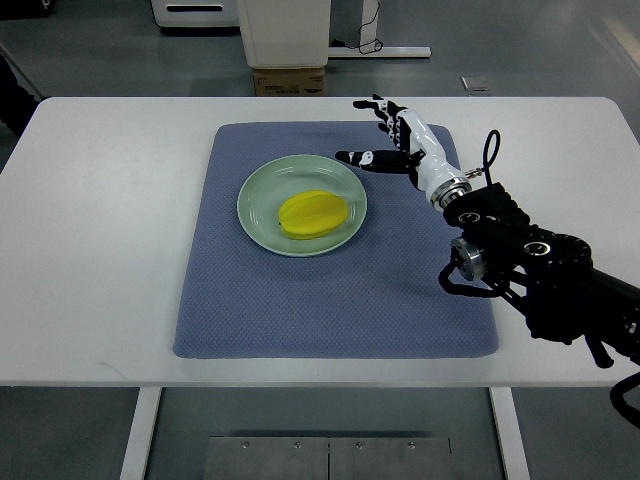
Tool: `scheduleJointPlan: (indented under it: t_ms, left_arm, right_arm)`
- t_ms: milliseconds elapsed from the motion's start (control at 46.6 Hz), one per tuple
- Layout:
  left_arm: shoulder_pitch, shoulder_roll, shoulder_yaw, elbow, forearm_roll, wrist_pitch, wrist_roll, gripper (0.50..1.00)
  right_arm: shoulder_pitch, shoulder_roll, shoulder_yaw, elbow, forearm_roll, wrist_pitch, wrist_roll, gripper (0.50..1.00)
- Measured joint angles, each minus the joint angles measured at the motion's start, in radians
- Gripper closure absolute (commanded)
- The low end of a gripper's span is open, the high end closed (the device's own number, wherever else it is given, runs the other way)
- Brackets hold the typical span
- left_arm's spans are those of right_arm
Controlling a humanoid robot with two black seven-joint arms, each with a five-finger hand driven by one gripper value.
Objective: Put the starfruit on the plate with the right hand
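Note:
A yellow starfruit (314, 214) lies in the middle of a pale green plate (262, 190), which sits on a blue-grey mat (330, 290). My right hand (385, 135) hovers just right of the plate's far rim, over the mat. Its fingers are spread and hold nothing; the thumb points left toward the plate. The black right arm reaches in from the lower right. The left arm does not show.
The mat lies on a white table (100, 250). Beyond the table's far edge stand a cardboard box (289, 80), a white bin and a white cabinet base on the grey floor.

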Motion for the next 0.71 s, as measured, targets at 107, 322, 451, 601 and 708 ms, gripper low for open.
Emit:
scheduleJointPlan:
  t_ms: [107,322,451,601,708]
  left_arm:
    - [0.000,0.000,0.000,0.000,0.000,0.000,0.000,0.500]
    - [0.000,0.000,0.000,0.000,0.000,0.000,0.000,0.500]
    - [0.000,0.000,0.000,0.000,0.000,0.000,0.000,0.500]
    - [-0.001,0.000,0.000,0.000,0.000,0.000,0.000,0.500]
    - [0.000,0.000,0.000,0.000,0.000,0.000,0.000,0.500]
  right_arm:
    - [-0.022,-0.031,0.045,0.000,0.091,0.022,-0.001,0.500]
    - [-0.070,-0.078,0.146,-0.009,0.264,0.095,-0.025,0.500]
    - [-0.100,-0.089,0.214,-0.011,0.289,0.130,-0.038,0.500]
    - [-0.146,-0.090,0.285,-0.011,0.293,0.169,-0.039,0.500]
    - [-0.163,-0.089,0.293,-0.016,0.293,0.173,-0.039,0.500]
